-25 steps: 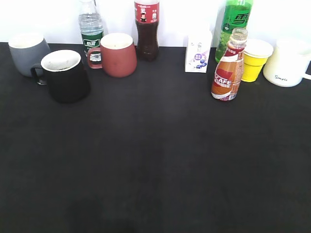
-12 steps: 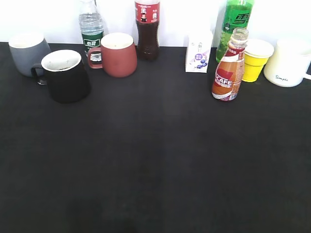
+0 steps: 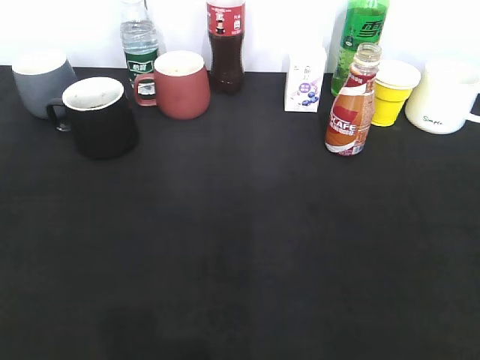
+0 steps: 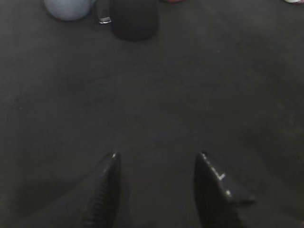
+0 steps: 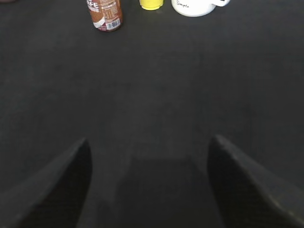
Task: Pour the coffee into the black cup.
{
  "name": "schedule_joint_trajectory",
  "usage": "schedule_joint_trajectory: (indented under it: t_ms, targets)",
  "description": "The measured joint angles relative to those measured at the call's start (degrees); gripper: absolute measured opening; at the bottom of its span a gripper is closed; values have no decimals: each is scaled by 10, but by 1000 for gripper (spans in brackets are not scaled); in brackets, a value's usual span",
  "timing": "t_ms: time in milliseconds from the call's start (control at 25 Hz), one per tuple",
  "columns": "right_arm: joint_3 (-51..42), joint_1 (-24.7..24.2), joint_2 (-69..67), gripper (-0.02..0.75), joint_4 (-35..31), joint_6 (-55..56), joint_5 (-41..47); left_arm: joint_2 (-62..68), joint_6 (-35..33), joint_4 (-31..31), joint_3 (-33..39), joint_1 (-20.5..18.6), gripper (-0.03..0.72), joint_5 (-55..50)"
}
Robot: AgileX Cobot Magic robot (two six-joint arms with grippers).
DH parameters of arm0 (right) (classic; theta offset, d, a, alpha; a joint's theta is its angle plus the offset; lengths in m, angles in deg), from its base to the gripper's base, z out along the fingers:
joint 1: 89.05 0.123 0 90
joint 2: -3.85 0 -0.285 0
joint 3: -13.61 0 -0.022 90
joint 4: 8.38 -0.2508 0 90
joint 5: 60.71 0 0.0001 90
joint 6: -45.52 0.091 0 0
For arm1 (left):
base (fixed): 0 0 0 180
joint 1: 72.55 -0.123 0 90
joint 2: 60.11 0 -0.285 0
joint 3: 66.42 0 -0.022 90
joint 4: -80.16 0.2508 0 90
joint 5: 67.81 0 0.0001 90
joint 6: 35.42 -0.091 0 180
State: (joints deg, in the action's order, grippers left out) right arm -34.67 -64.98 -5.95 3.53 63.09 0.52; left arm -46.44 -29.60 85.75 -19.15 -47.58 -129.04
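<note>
Coffee ahead-left of the right gripper, cup ahead of the left

The right gripper (image 5: 148, 183) hangs with jaws spread wide and empty; the coffee (image 5: 105, 14) stands upright well ahead and slightly to its left, long axis vertical, so this arm looks nearer. The left gripper (image 4: 156, 190), likewise spread and empty, has the black cup (image 4: 135, 19) well ahead, a little left.

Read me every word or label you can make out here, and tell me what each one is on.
"CAFE": coffee bottle, letters partly turned away.
"Simple": white mug.
Cola bottle, green bottle, water bottle, small carton: labels too blurred to read.
</note>
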Motion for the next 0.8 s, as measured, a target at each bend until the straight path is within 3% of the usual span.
schedule_joint_trajectory:
  t_ms: [200, 280, 360, 600, 800]
  targets:
    - [0, -157, 0, 589, 0, 0, 0, 0, 0, 0, 0, 0, 383, 0]
    - [0, -189, 18, 589, 0, 0, 0, 0, 0, 0, 0, 0, 383, 0]
    - [0, -198, 25, 589, 0, 0, -1, 0, 0, -1, 0, -19, 383, 0]
    - [0, -198, 25, 589, 0, 0, -1, 0, 0, -1, 0, -126, 383, 0]
    - [0, -198, 25, 589, 0, 0, -1, 0, 0, -1, 0, -170, 382, 0]
